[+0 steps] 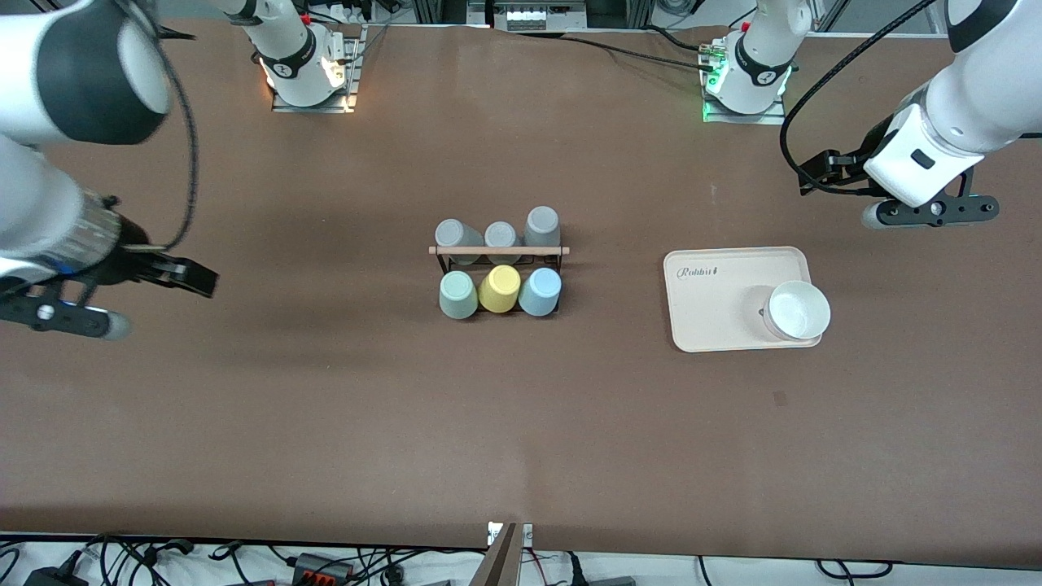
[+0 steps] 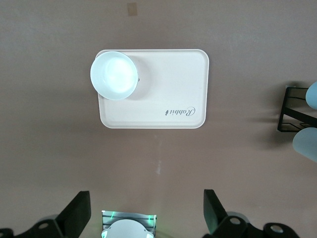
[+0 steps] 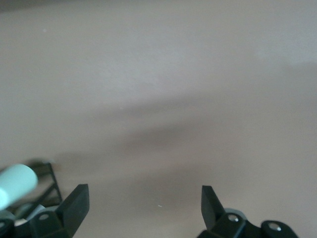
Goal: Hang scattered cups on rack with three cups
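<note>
Rack [image 1: 498, 259], mid-table: mint cup [image 1: 458, 295] and blue cup [image 1: 540, 291] hang on its row nearer the front camera, yellow cup [image 1: 499, 288] between them (three grey cups [image 1: 497, 233] on the other row). Left gripper [image 2: 146, 213]: wide open, empty, above bare table near the tray [image 1: 708, 313], well apart from the rack. Right gripper [image 3: 145, 208]: wide open, empty, over the right arm's end, well apart from the rack.
</note>
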You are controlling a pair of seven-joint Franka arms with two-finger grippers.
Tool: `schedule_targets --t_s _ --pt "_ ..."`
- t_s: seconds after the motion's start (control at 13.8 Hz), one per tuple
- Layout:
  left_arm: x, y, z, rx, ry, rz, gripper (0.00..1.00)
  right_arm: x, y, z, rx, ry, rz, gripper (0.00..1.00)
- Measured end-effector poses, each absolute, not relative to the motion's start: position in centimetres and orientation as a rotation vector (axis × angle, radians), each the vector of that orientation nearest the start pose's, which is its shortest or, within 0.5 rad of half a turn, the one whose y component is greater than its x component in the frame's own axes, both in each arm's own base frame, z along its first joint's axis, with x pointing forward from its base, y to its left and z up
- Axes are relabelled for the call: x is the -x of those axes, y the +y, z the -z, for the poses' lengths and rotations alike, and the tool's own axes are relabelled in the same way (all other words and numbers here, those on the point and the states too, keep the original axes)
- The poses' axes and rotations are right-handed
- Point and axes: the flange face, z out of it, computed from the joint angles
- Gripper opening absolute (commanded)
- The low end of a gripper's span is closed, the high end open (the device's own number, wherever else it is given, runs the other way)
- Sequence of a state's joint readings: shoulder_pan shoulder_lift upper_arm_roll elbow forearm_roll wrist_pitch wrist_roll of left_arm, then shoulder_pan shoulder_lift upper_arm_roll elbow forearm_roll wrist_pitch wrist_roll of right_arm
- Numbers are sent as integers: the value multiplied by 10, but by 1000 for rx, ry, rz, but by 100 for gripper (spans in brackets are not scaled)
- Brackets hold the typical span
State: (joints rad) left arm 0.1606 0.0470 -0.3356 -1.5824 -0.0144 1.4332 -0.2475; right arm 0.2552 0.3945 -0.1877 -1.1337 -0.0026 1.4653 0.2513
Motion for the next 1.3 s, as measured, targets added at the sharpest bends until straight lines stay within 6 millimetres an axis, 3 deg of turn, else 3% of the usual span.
schedule_targets --t_s 0.22,0.36,0.58,0.72,1.3 --pt "-544 -91 -585 3117 -118 -292 100 -635 13 -586 3185 262 -121 100" --pt "-547 -79 -585 3141 -158 -288 100 -622 -2 -587 3172 251 -91 100" --pt "-551 -60 -583 3174 -194 -297 100 -594 -6 -584 3148 224 -9 100" --pt "-552 -59 -582 3176 -192 -298 100 -584 -1 -586 3141 205 12 100" --pt "-552 -62 -581 3179 -176 -299 100 -583 -2 -587 3140 217 14 100"
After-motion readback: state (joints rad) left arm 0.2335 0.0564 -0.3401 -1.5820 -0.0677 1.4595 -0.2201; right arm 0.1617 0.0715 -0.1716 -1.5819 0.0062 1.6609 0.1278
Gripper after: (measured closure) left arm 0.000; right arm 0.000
